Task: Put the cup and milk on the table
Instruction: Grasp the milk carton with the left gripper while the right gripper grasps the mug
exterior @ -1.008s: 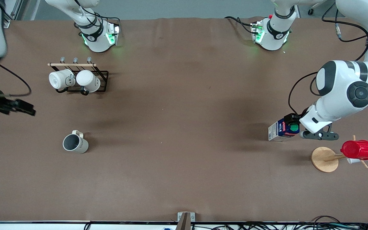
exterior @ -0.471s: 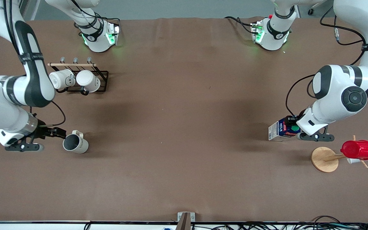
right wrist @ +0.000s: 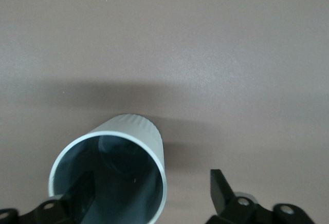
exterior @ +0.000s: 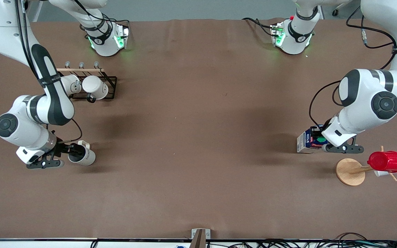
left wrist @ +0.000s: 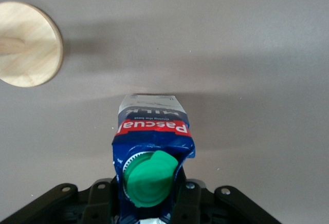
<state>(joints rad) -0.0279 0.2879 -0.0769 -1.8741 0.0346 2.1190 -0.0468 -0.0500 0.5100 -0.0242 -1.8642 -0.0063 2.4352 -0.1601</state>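
Cream cup rim sits between the right gripper's spread jaws; left gripper jaws pinch the milk on the counter.

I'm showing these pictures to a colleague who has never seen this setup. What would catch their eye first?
Probably the two white arms, each at an object near its own end of the brown table. The left gripper is shut on the milk, just beside the bright red cup hung on a wooden stand. The right gripper is open, one finger inside the cup and one outside its wall.
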